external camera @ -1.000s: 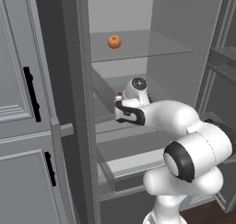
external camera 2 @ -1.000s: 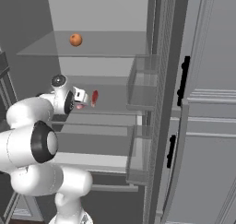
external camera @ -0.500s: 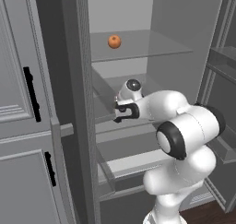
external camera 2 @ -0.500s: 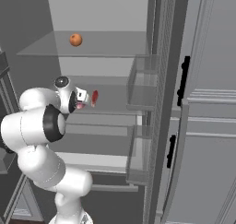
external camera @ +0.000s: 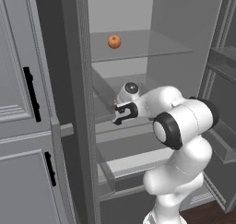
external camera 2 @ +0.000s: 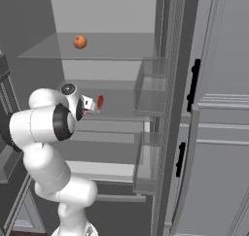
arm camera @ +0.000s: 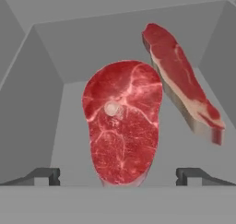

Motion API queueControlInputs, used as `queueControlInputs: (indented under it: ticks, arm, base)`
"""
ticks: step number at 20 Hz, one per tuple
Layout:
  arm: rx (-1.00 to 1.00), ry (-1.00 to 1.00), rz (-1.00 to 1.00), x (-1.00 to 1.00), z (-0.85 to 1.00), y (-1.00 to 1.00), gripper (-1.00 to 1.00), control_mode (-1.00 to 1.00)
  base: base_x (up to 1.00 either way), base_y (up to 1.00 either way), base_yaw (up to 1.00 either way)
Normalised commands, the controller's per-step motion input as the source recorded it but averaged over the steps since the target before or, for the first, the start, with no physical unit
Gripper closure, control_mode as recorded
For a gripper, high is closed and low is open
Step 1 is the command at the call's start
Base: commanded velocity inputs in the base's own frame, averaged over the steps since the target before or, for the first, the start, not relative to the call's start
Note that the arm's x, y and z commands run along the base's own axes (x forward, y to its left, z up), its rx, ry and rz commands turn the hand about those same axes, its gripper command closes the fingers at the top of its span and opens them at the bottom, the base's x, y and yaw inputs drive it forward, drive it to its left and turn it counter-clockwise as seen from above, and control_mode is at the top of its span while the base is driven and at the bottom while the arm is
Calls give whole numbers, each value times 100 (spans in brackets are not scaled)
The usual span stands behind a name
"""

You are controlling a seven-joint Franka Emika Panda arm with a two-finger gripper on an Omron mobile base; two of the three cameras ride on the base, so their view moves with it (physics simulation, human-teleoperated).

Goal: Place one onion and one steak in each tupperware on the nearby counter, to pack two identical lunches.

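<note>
While the arm is reaching into the open grey refrigerator, the gripper [arm camera: 118, 174] is standing open, its two dark fingertips [arm camera: 44, 176] spread wide on either side of a round steak [arm camera: 122, 121]. This steak is sitting between the tips, facing the hand camera, with nothing pinching it. A second steak [arm camera: 182, 82], longer and edged with fat, is leaning just beside the first, to its right in the hand view. An orange-brown onion [external camera: 114, 41] is resting on the glass shelf [external camera: 152, 45] above the arm. From the right base view, one steak [external camera 2: 99, 102] is showing red just ahead of the hand.
</note>
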Motion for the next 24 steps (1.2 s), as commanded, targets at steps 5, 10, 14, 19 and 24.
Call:
queueControlInputs:
  ticks: [5, 10, 14, 19, 24]
  arm:
    - [0, 0, 0, 21, -19, 0, -100, -100]
    - [-1, 0, 0, 24, -23, 8, 100, -100]
    - [0, -2, 0, 11, -8, 0, 100, -100]
    - [0, -10, 0, -52, 17, 0, 100, -100]
    - [1, -37, -5, -100, 87, -7, 100, -100]
  base:
    - [0, 0, 0]
    - [0, 0, 0]
    - [0, 0, 0]
    - [0, 0, 0]
    - [0, 0, 0]
